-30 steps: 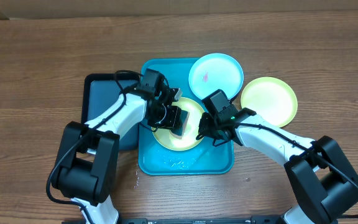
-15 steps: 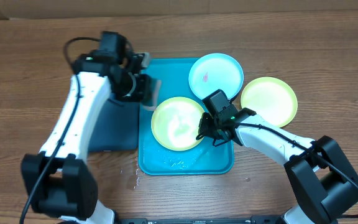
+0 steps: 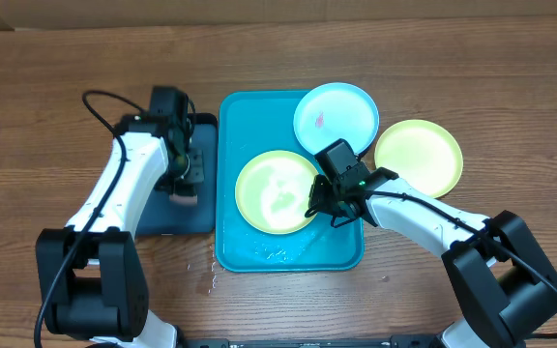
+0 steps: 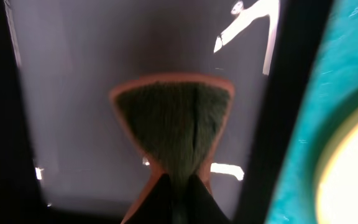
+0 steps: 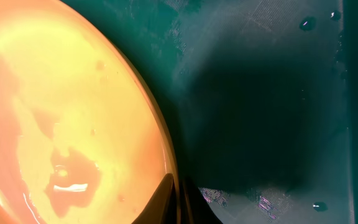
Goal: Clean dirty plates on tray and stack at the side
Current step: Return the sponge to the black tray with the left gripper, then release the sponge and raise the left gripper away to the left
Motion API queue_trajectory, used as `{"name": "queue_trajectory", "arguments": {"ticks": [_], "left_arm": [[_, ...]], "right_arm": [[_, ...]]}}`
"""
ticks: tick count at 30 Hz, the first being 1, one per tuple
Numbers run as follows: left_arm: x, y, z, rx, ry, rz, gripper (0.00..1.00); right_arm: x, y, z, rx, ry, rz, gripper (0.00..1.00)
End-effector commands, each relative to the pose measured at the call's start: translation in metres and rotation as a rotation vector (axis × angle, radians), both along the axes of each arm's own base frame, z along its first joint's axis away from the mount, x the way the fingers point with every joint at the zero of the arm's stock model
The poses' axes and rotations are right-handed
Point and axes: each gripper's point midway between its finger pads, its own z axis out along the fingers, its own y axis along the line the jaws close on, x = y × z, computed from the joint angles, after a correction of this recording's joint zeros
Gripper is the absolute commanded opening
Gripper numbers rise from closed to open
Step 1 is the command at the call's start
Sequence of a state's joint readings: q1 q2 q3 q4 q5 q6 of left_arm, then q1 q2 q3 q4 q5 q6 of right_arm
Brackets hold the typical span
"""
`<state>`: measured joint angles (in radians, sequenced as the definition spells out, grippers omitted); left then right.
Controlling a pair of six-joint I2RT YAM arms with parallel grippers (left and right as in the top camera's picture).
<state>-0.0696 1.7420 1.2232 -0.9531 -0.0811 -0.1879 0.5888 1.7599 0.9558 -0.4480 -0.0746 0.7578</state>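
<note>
A pale yellow-green plate lies wet in the turquoise tray. My right gripper is shut on its right rim; the right wrist view shows the jaws pinching the plate's edge over the tray floor. A light cyan plate with a small red smear rests over the tray's far right corner. A second yellow-green plate lies on the table to the right. My left gripper is starting to open on a green-and-orange sponge over the dark tray.
The dark navy tray sits directly left of the turquoise tray. Water drops lie on the wooden table by the turquoise tray's near left corner and on the tray floor.
My left arm has left the yellow-green plate, swung left with the sponge and come down over the dark tray. The right arm and all plates have not moved.
</note>
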Motion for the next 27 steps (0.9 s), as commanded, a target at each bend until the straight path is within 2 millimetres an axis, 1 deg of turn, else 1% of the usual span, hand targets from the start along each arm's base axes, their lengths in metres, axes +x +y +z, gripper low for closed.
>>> {"name": "queue_trajectory", "arguments": {"ticks": [1, 5, 6, 7, 8, 9, 10, 12, 15, 19, 20, 22, 23, 24, 25, 26, 27], "left_arm": [[-0.006, 0.007, -0.011, 0.03, 0.013, 0.03, 0.12], [-0.003, 0.007, -0.009, 0.028, 0.002, 0.03, 0.11], [-0.001, 0.007, -0.007, 0.028, -0.004, 0.031, 0.2], [0.001, 0.007, -0.005, 0.026, -0.01, 0.031, 0.34], [0.003, 0.006, -0.002, 0.02, -0.016, 0.03, 0.43], [0.005, 0.004, 0.002, 0.011, -0.019, 0.03, 0.46], [0.008, 0.003, 0.007, -0.003, -0.024, 0.032, 0.49], [0.017, -0.002, 0.023, -0.057, -0.048, 0.04, 0.55], [0.033, -0.008, 0.053, -0.162, -0.113, 0.056, 0.59], [0.055, -0.01, 0.105, -0.37, -0.256, 0.092, 0.6], [0.058, -0.007, 0.117, -0.416, -0.29, 0.115, 0.6], [0.062, 0.007, 0.141, -0.496, -0.358, 0.185, 0.61], [0.062, 0.018, 0.152, -0.528, -0.395, 0.228, 0.66], [0.061, 0.03, 0.159, -0.539, -0.422, 0.271, 0.71], [0.059, 0.047, 0.164, -0.533, -0.445, 0.33, 0.9], [0.056, 0.063, 0.167, -0.524, -0.462, 0.381, 1.0], [0.052, 0.074, 0.167, -0.519, -0.466, 0.416, 1.0]], "right_arm": [[0.001, 0.002, -0.002, -0.001, 0.006, 0.007, 0.05], [0.001, 0.002, -0.002, -0.001, 0.005, 0.007, 0.05], [0.001, 0.002, -0.002, -0.001, 0.006, 0.007, 0.05], [0.001, 0.002, -0.002, -0.001, 0.006, 0.007, 0.05], [0.001, 0.002, -0.002, -0.001, 0.006, 0.007, 0.05], [0.001, 0.002, -0.002, -0.001, 0.006, 0.007, 0.06], [0.001, 0.002, -0.002, -0.001, 0.006, 0.007, 0.12], [0.001, 0.002, -0.002, -0.001, 0.006, 0.007, 0.15], [0.001, 0.002, -0.002, -0.001, 0.005, 0.007, 0.18], [0.001, 0.002, -0.002, -0.001, 0.006, 0.007, 0.25], [0.001, 0.002, -0.002, -0.001, 0.006, 0.007, 0.26], [0.001, 0.002, -0.002, -0.001, 0.006, 0.007, 0.27], [0.001, 0.002, -0.002, -0.001, 0.006, 0.007, 0.27], [0.001, 0.002, -0.003, -0.001, 0.007, 0.007, 0.28], [0.001, 0.002, -0.003, -0.001, 0.008, 0.007, 0.28], [0.001, 0.002, -0.004, -0.002, 0.011, 0.005, 0.27], [0.0, 0.002, -0.004, -0.002, 0.012, 0.005, 0.25]]}}
